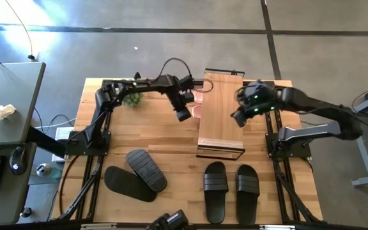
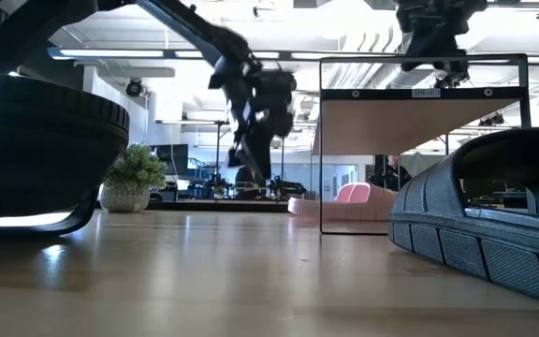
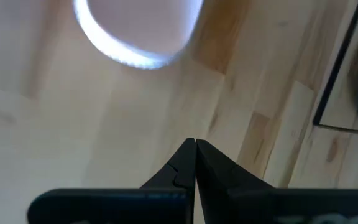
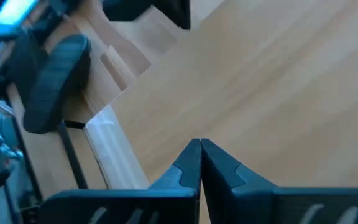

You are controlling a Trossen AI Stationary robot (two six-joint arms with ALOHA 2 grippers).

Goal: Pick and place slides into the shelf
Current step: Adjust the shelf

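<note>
Both tools pinched closed and empty: left tool (image 1: 183, 115) over bare tabletop, left of the pink slides (image 1: 198, 104) and the shelf, right tool (image 1: 239, 119) above its plank, black slides (image 1: 230, 190) on tabletop (image 1: 171, 137) near its front end.

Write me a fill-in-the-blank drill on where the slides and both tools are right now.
1. Both tools, the left tool and the right tool, are ____.
2. The right tool hovers above the shelf's ____.
3. The pink slides lie under the ____.
4. The black slides lying side by side, straps up, number ____.

Missing words: shut; top; shelf; two
</note>
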